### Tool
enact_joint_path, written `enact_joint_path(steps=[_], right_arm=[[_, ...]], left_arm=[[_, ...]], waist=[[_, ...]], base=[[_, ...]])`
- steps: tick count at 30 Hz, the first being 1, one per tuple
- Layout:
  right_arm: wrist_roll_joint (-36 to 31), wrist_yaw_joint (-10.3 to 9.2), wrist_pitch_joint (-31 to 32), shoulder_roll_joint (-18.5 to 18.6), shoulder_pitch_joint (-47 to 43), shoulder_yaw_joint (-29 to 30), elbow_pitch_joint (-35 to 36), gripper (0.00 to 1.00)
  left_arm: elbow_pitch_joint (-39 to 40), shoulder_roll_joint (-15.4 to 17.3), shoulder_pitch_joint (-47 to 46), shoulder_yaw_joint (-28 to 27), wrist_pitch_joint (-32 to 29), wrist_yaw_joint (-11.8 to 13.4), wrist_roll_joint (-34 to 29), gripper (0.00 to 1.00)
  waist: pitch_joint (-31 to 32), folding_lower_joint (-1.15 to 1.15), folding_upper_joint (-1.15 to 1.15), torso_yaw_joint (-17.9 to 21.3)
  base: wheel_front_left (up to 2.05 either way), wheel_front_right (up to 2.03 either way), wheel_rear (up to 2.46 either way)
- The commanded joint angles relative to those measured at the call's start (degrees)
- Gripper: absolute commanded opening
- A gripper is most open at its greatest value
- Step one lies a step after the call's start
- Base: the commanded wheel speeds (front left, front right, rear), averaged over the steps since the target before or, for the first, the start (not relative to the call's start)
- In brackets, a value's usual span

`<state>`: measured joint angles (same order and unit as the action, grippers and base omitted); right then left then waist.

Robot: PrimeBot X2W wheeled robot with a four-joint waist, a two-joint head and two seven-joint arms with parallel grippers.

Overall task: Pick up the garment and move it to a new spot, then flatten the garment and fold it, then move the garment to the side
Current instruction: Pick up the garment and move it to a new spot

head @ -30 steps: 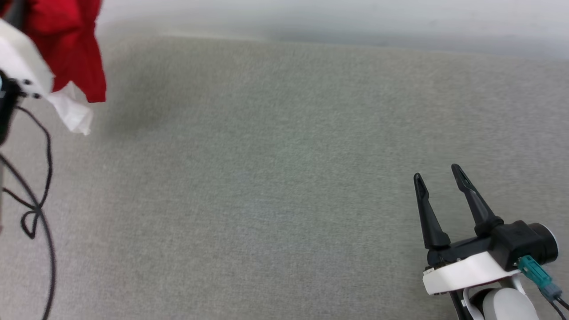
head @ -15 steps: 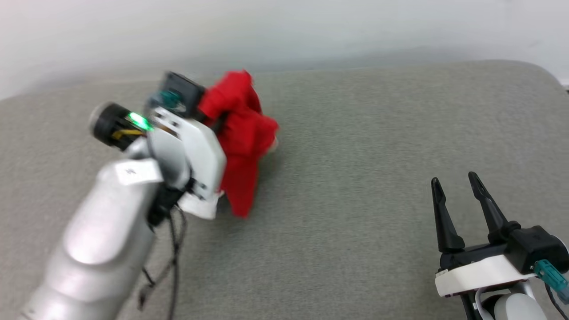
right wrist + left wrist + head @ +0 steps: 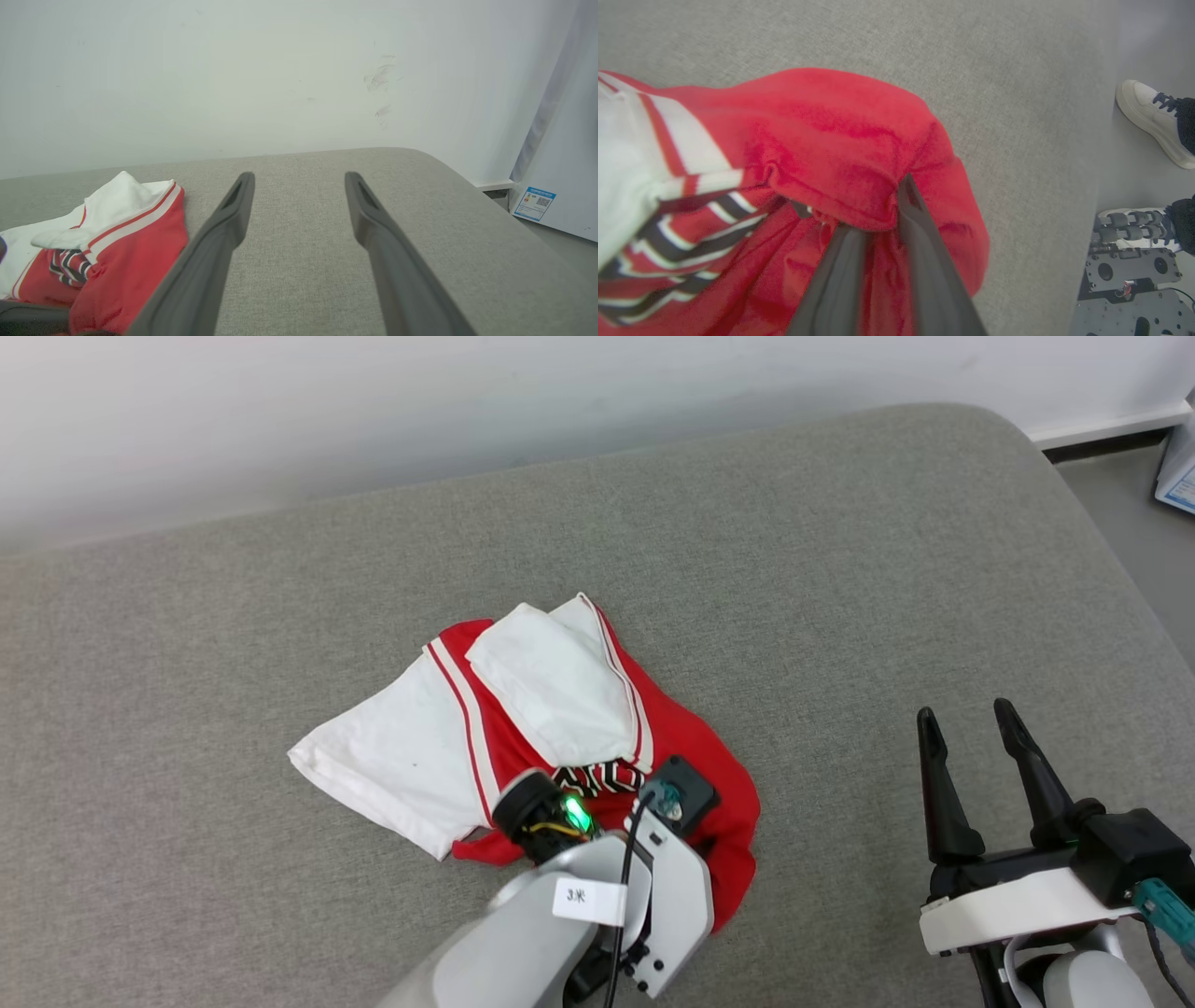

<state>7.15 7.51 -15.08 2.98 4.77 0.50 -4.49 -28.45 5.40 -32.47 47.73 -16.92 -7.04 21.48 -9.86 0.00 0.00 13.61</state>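
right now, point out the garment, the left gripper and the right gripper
garment (image 3: 695,751), head view, red body cloth
left gripper (image 3: 852,196), left wrist view, midway between fingertips pinching red cloth
right gripper (image 3: 964,709), head view, midway between its spread fingertips

garment (image 3: 686,733): red, white sleeves, striped trim | surface (image 3: 840,569): grey

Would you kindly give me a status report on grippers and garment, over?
Left gripper shut on garment. Right gripper open, empty. Garment crumpled on grey cushion. Person's shoe beyond cushion edge.
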Motion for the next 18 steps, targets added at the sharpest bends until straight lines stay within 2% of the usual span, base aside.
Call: enact_joint_path(steps=[1, 6, 12, 18], right_arm=[[0.3, -0.04, -0.1, -0.2, 0.7, -0.2, -0.2, 1.0], [0.3, -0.04, -0.1, -0.2, 0.8, -0.2, -0.6, 1.0], [-0.7, -0.04, -0.1, -0.2, -0.2, 0.6, -1.0, 1.0], [-2.2, -0.04, -0.1, -0.2, -1.7, 2.0, -1.6, 1.0]], left_arm=[[-1.3, -0.4, 0.6, 0.7, 0.8, -0.1, 0.3, 1.0], [-5.0, -1.6, 0.7, 2.0, 3.6, -0.3, 2.0, 1.0], [-5.3, -1.9, 0.7, 0.7, 8.7, 0.0, 3.8, 1.0], [-1.4, 0.4, 1.8, -1.8, 11.9, 1.0, 5.5, 1.0]], waist=[[-0.5, 0.0, 0.0, 0.3], [-0.6, 0.0, 0.0, -1.4], [1.7, 0.0, 0.0, -5.9], [4.9, 0.0, 0.0, -11.2]], base=[[0.0, 0.0, 0.0], [0.0, 0.0, 0.0], [0.0, 0.0, 0.0], [0.0, 0.0, 0.0]])
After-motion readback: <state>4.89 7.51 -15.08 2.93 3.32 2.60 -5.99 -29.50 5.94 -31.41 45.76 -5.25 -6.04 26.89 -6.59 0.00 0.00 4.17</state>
